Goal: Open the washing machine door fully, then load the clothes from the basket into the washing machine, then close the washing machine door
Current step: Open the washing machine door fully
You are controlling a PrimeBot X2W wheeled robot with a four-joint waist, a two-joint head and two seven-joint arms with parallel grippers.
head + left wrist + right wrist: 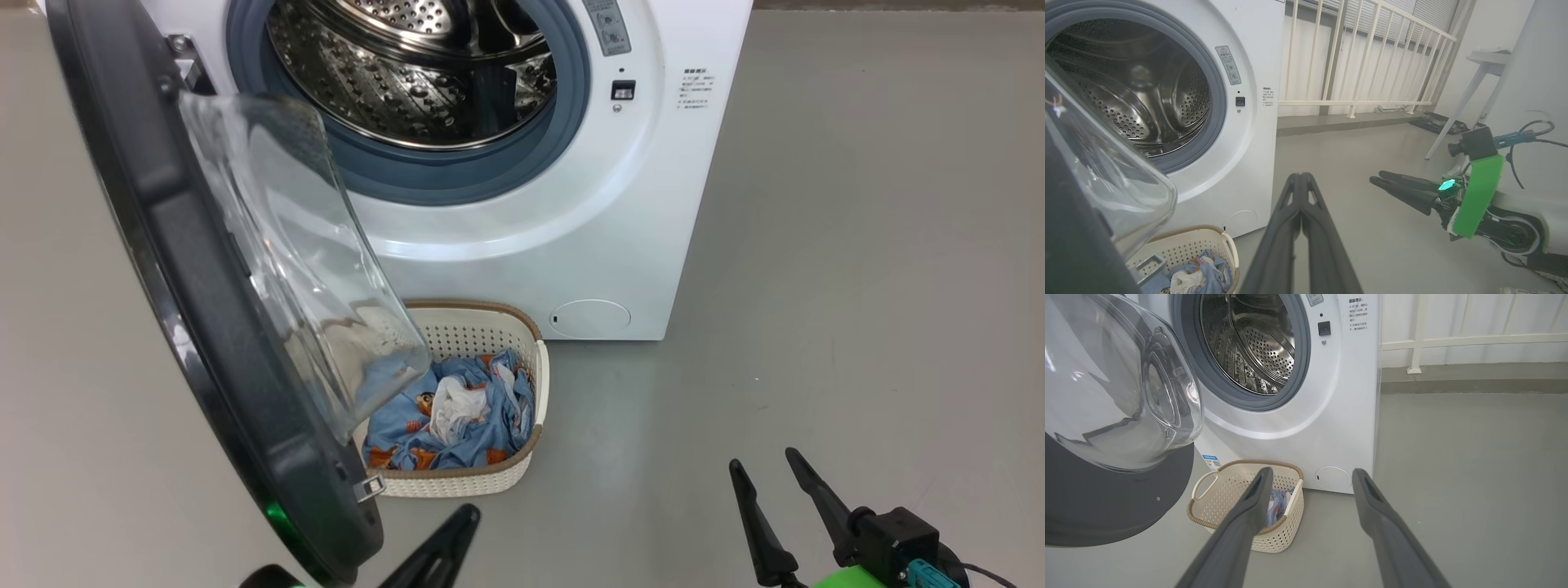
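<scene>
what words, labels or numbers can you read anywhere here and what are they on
Nothing is sharp enough to quote.
Grey warning sticker beside the drum opening of the big white front-loading washing machine: too small to read.
Black printed lines on the front panel, right of the opening: blurred characters, unreadable.
Blue sticker low on the front, above the basket: too small to read.
</scene>
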